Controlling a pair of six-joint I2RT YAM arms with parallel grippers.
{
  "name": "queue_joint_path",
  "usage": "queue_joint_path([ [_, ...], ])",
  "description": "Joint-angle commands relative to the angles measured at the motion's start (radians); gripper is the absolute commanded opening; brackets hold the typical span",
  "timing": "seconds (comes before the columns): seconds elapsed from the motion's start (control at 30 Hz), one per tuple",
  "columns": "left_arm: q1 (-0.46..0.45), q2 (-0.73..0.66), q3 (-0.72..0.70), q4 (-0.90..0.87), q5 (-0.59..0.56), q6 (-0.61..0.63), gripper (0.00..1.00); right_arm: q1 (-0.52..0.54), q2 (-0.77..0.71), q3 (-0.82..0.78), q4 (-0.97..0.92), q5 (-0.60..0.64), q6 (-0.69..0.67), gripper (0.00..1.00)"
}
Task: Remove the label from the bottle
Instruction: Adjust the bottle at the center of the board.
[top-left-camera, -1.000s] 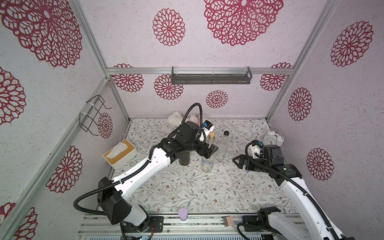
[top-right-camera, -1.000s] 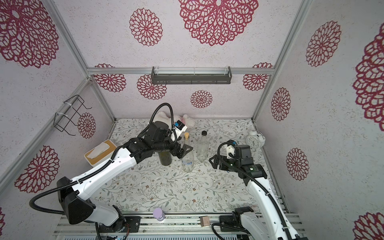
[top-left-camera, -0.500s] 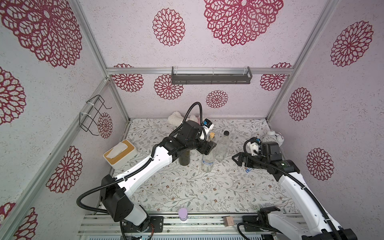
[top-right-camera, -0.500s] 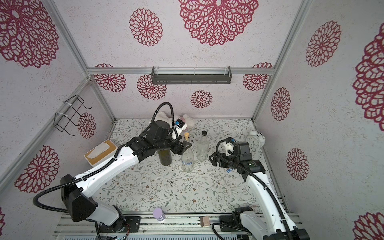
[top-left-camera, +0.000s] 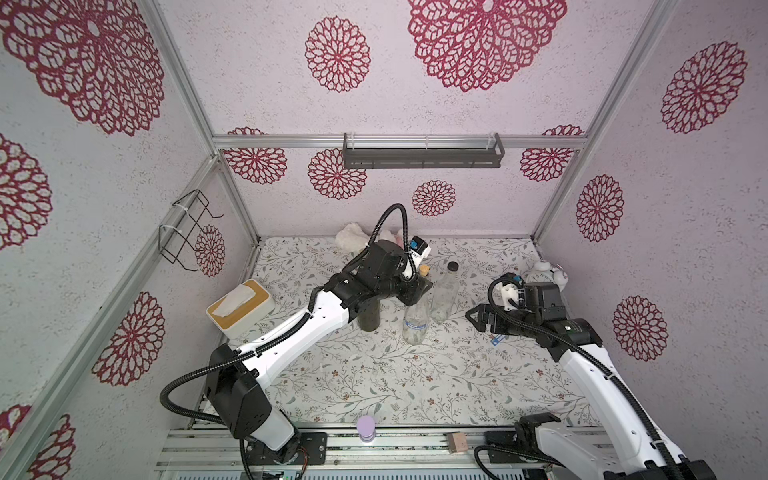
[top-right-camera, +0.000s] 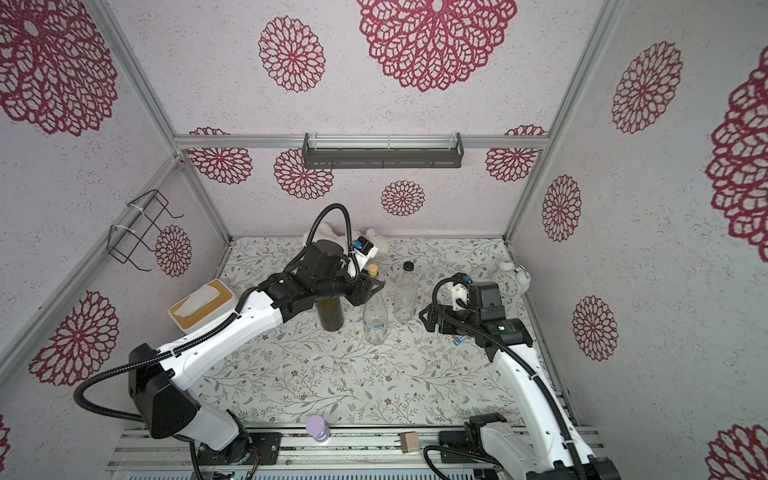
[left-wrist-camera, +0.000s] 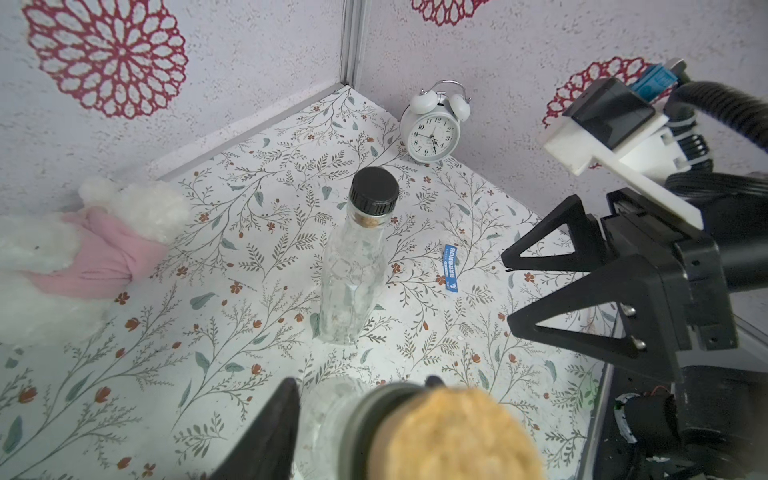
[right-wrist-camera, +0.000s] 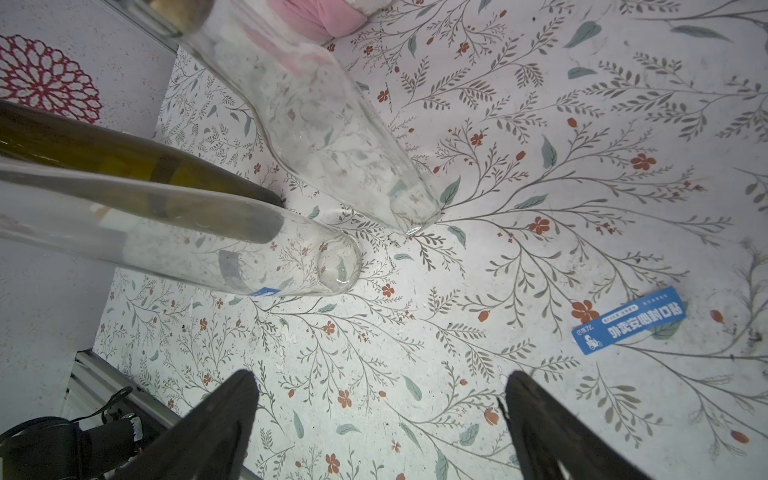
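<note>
Three bottles stand mid-table. The clear bottle with a cork carries a pale label low on its body, with a blue scrap at its edge. My left gripper is closing around this bottle's neck, one finger on each side. My right gripper hangs open and empty just right of the bottles, above the table. A loose blue label strip lies flat on the table under the right arm.
A clear black-capped bottle and a dark olive bottle stand close beside the corked one. A white alarm clock sits back right, a plush toy at the back, a tissue box at the left.
The left gripper's jaws have half closed from wide open around the corked bottle's neck. The right arm has shifted slightly toward the back, its jaws still wide.
</note>
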Motion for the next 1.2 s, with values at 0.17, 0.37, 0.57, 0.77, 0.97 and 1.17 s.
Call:
queue_joint_path([
  [0.17,-0.008,-0.023,-0.002,0.024,-0.033,-0.003,0.28,-0.004,-0.035,0.044,-0.008,0.020,-0.024,0.95],
  [0.37,-0.056,-0.022,0.036,-0.014,-0.186,-0.006,0.21,-0.001,-0.034,0.040,0.023,-0.002,-0.003,0.95],
  [0.57,-0.111,-0.024,0.071,-0.026,-0.405,-0.117,0.16,0.003,-0.018,0.073,0.005,0.007,-0.042,0.95],
  [0.77,-0.166,-0.015,0.093,-0.071,-0.633,-0.226,0.16,0.008,-0.010,0.066,0.013,-0.013,-0.068,0.95],
  [0.97,-0.191,-0.030,0.087,-0.109,-0.722,-0.331,0.15,0.010,-0.017,0.062,-0.016,-0.016,-0.099,0.95],
  [1.17,-0.215,-0.022,0.095,-0.141,-0.765,-0.370,0.15,0.011,-0.020,0.072,-0.036,-0.034,-0.099,0.95],
])
